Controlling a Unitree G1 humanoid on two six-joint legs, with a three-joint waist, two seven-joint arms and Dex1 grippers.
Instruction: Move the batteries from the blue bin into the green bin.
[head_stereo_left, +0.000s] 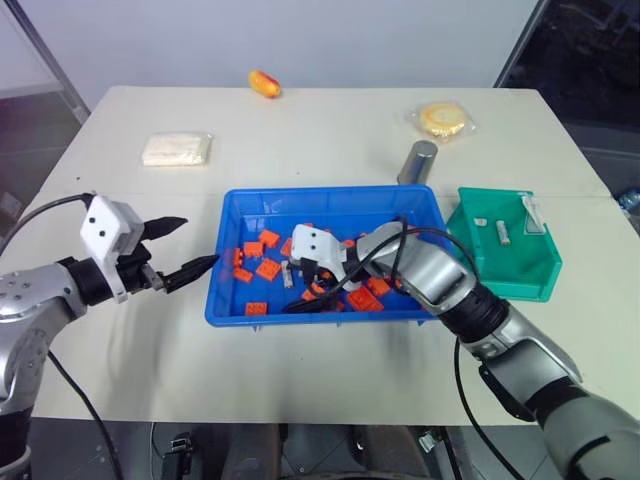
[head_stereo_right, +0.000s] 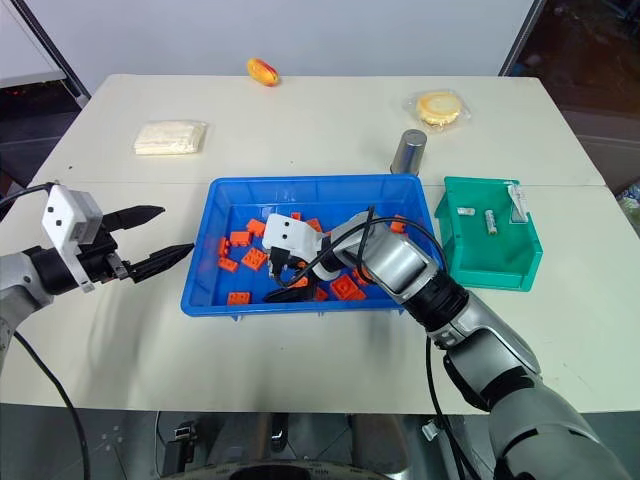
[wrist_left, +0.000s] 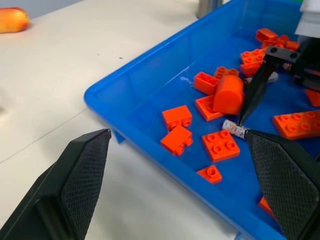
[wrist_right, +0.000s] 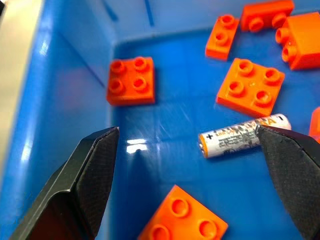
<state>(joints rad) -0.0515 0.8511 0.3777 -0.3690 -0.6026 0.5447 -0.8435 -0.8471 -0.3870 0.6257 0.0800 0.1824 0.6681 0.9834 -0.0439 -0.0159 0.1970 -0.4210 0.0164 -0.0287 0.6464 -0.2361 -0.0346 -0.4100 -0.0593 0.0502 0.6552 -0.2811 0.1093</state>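
The blue bin sits mid-table with orange bricks scattered in it. One of the batteries lies flat on its floor among them, also seen in the left wrist view. My right gripper is down inside the bin, open wide. The battery lies between its fingers, with one end at one fingertip. My left gripper hovers open and empty just outside the bin's left wall. The green bin stands to the right of the blue bin, with two batteries inside.
A grey metal can stands just behind the blue bin's far right corner. A white packet, a yellow-red object and a round wrapped yellow item lie along the far half of the table.
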